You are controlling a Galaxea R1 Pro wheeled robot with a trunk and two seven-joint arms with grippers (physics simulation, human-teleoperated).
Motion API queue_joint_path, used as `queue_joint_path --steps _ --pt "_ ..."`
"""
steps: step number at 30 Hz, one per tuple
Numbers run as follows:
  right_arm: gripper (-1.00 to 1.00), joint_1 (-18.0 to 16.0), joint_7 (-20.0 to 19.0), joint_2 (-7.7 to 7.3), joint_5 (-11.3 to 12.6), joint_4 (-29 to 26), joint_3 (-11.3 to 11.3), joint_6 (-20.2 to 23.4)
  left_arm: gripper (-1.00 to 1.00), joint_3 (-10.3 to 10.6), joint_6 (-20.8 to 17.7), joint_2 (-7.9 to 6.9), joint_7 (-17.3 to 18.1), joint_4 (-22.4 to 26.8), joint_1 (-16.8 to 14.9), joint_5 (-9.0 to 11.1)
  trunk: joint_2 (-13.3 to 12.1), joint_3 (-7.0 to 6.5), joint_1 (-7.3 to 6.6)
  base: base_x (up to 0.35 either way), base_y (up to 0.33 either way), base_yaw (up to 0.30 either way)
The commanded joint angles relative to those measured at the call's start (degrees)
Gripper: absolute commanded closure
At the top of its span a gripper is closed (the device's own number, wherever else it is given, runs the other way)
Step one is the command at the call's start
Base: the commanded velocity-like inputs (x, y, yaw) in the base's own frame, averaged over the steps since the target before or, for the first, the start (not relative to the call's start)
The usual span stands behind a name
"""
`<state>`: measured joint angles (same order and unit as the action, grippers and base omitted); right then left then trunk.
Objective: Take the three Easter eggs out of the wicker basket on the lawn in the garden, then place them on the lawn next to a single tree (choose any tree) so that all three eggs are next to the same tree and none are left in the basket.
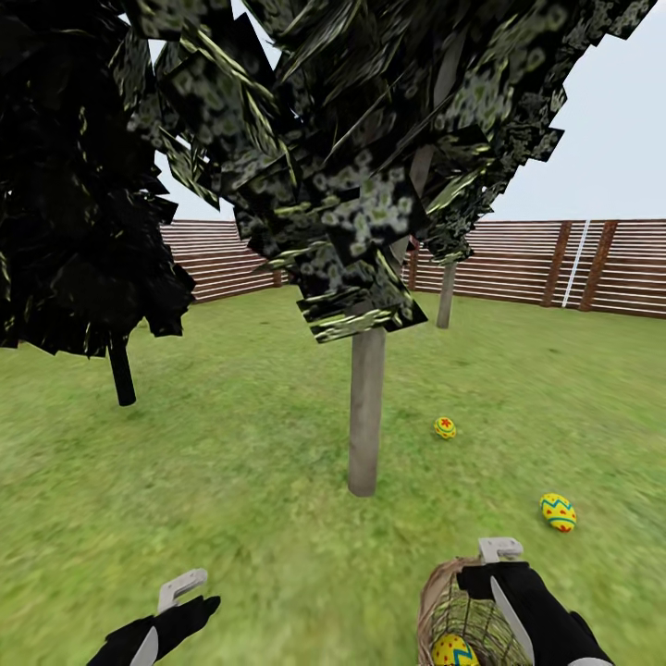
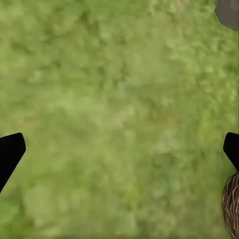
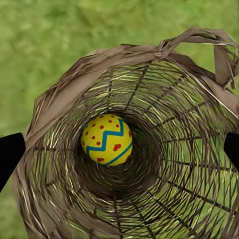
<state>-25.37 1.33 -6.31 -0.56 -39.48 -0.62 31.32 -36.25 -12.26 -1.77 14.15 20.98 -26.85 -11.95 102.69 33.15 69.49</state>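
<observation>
Tree [image 1: 366, 416]: a bare pale trunk is standing upright on the lawn [image 1: 231, 462], with a mottled grey-green canopy hanging over it.
Egg beyond the trunk [image 1: 445, 427]: a yellow egg with a red mark is lying on the grass just to the right of the tree, apart from the trunk.
Egg nearer the robot [image 1: 558, 511]: a yellow egg with blue zigzags is lying on the grass further right of the tree, well apart from the first egg.
Wicker basket [image 3: 149, 64]: it is sitting on the grass on the robot's side of the tree, to the right of the trunk, open mouth upward, with a loop handle on its rim.
Egg in the basket [image 3: 107, 140]: the third egg, yellow with red dots and a blue zigzag, is lying at the bottom of the basket.
Right pincer [image 1: 499, 564]: it is hovering over the basket's mouth, fingers spread apart, gripping nothing.
Left pincer [image 1: 180, 592]: it is hanging over bare grass to the left of the tree, fingers spread apart and empty; the basket's edge is showing at the side of the left wrist view.
Dark tree [image 1: 121, 370]: a near-black tree with a thin black trunk is standing left of the pale tree.
Fence [image 1: 518, 259]: brown horizontal slats are running behind the tree, closing off the garden.
</observation>
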Motion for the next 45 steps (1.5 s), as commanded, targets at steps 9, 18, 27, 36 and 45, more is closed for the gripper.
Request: queue_joint_path --steps 9,18,27,36,45 --pt "-1.0 0.0 0.1 -0.01 -0.3 -0.2 0.0 0.4 -1.0 -0.5 -0.3 0.05 0.4 0.1 0.0 -0.5 3.7 1.68 1.98 0.0 0.0 0.0" --pt "-1.0 0.0 0.1 0.01 -0.3 -0.2 0.0 0.4 -1.0 -0.5 -0.3 0.15 0.4 0.0 0.0 -0.5 7.3 3.3 3.96 0.0 0.0 0.0" --pt "-1.0 0.0 0.1 0.07 -0.3 -0.2 0.0 0.4 -1.0 -0.5 -0.2 0.7 0.4 0.1 0.0 -0.4 10.9 4.92 5.93 0.0 0.0 0.0" --pt "-1.0 0.0 0.1 0.07 -0.3 -0.2 0.0 0.4 -1.0 -0.5 -0.2 0.71 0.4 0.0 0.0 -0.5 14.5 6.53 7.91 0.255 0.0 0.0" --pt "-1.0 0.0 0.1 0.07 -0.2 -0.2 0.0 0.4 -1.0 -0.5 -0.1 0.78 0.4 0.1 0.0 -0.2 18.1 8.15 9.89 0.087 0.0 0.0"
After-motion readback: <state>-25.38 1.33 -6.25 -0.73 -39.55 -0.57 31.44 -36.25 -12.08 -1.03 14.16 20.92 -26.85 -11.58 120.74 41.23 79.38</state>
